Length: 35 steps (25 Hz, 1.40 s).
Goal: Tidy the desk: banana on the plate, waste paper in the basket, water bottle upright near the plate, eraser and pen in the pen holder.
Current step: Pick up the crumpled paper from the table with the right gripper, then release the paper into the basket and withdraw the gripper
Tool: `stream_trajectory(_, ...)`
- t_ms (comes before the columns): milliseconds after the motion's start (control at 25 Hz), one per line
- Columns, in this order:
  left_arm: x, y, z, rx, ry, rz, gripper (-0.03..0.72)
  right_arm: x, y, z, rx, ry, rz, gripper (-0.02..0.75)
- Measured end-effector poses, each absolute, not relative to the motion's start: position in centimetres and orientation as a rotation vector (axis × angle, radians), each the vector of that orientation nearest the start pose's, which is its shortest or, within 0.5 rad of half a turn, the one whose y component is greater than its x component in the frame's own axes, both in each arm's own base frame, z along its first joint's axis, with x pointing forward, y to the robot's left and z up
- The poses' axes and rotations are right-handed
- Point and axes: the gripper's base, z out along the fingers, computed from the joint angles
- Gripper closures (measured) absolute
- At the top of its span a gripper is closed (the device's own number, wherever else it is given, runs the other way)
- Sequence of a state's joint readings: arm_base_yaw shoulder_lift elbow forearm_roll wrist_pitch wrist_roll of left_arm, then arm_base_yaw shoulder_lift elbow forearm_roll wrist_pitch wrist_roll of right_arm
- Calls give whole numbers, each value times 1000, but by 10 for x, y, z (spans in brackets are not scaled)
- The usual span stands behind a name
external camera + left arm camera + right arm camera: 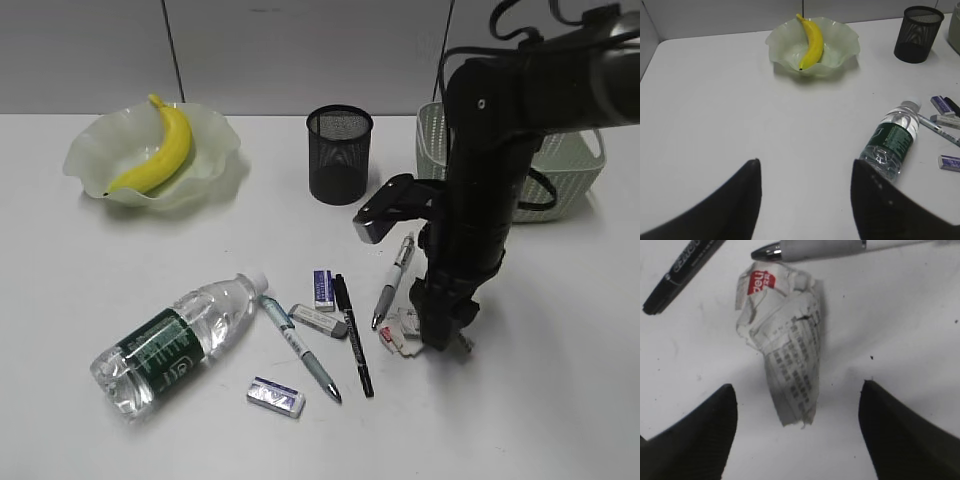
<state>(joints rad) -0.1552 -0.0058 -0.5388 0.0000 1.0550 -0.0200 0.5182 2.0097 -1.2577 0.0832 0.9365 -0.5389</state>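
The banana (160,150) lies in the wavy green plate (90,150) at the back left of the desk (100,260). The water bottle (175,345) lies on its side at the front left. The waste paper (785,340) lies on the desk just ahead of and between the jaws of my open right gripper (797,385), which hovers low over it (400,330). Three erasers (323,288) (318,320) (276,397) and three pens (300,348) (353,335) (393,282) lie loose in the middle. The pen holder (340,155) and basket (575,165) stand at the back. My left gripper (805,175) is open over bare desk.
The right arm (480,200) stands between the pens and the basket. In the right wrist view, a black marker (682,265) and a silver pen (820,247) lie just beyond the paper. The bottle (892,142) is well ahead of the left gripper's right finger.
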Motion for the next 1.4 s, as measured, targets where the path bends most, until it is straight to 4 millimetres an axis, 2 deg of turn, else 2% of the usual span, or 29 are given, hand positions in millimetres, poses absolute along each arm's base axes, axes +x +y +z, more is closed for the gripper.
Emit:
stream_trajectory(80,-10,2,288,134,1991,-106,261,317,188,125,-1536,2790,106,162)
stream_trajectory(160,-10,2,288,134,1991,-106,261,320,190,120,-1542,2802,106,228)
stream_trajectory(280,-10,2,288,135,1991,-113,261,322,191,122,-1555,2820,110,468)
stream_trajectory(320,-10,2,288,134,1991,-113,261,323,191,124,-1560,2825,111,580)
stream_trajectory(360,-10,2,288,134,1991,-113,262,323,191,127,-1569,2837,113,652)
stream_trajectory(400,-10,2,288,134,1991,-113,262,323,192,130,-1580,2853,118,684)
stream_trajectory(480,-10,2,288,134,1991,-106,262,323,192,137,-1601,2880,123,696)
stream_trajectory(560,-10,2,288,134,1991,-113,262,324,193,152,-1602,2880,126,696)
stream_trajectory(640,-10,2,288,134,1991,-113,262,325,193,176,-1568,2833,121,696)
stream_trajectory(720,-10,2,288,134,1991,-113,262,328,192,211,-1500,2749,73,696)
stream_trajectory(840,-10,2,288,134,1991,-106,262,338,183,258,-1314,2616,-73,699)
stream_trajectory(960,-10,2,288,134,1991,-113,265,360,165,284,-1051,2516,-201,699)
stream_trajectory(1040,-10,2,288,134,1991,-105,269,377,149,290,-873,2470,-208,699)
stream_trajectory(1160,-10,2,288,134,1991,-113,272,402,122,288,-661,2423,-163,699)
stream_trajectory(1280,-10,2,288,134,1991,-105,276,424,100,268,-530,2418,-116,691)
stream_trajectory(1400,-10,2,288,134,1991,-113,279,438,90,241,-479,2460,-98,591)
